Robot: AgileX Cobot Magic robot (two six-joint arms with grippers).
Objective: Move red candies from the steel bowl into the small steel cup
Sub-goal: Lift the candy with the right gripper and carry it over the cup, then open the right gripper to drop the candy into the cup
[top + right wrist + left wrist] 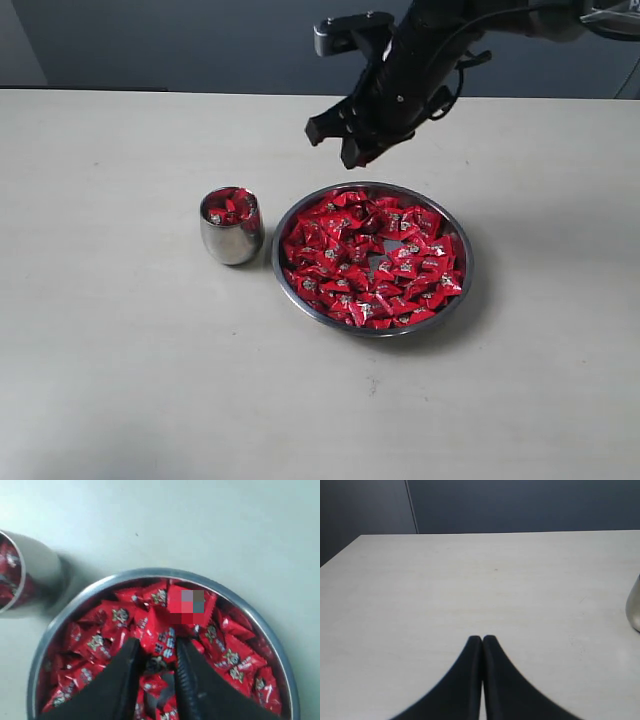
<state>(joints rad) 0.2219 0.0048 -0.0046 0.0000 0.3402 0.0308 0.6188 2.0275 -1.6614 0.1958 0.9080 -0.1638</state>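
Note:
The steel bowl (458, 292) sits right of centre on the table, heaped with red candies (370, 255). To its left stands the small steel cup (232, 243), with a few red candies (230, 207) showing at its mouth. My right gripper (335, 142) hangs above the bowl's far rim. In the right wrist view the right gripper (158, 642) is shut on a red candy (162, 636) over the bowl (100, 585), with the cup (42, 570) off to one side. My left gripper (482, 639) is shut and empty over bare table, the cup's side (634, 610) at the frame edge.
The pale table (120, 370) stretches around bowl and cup. A dark wall (180, 40) runs behind its far edge. The left arm does not show in the exterior view.

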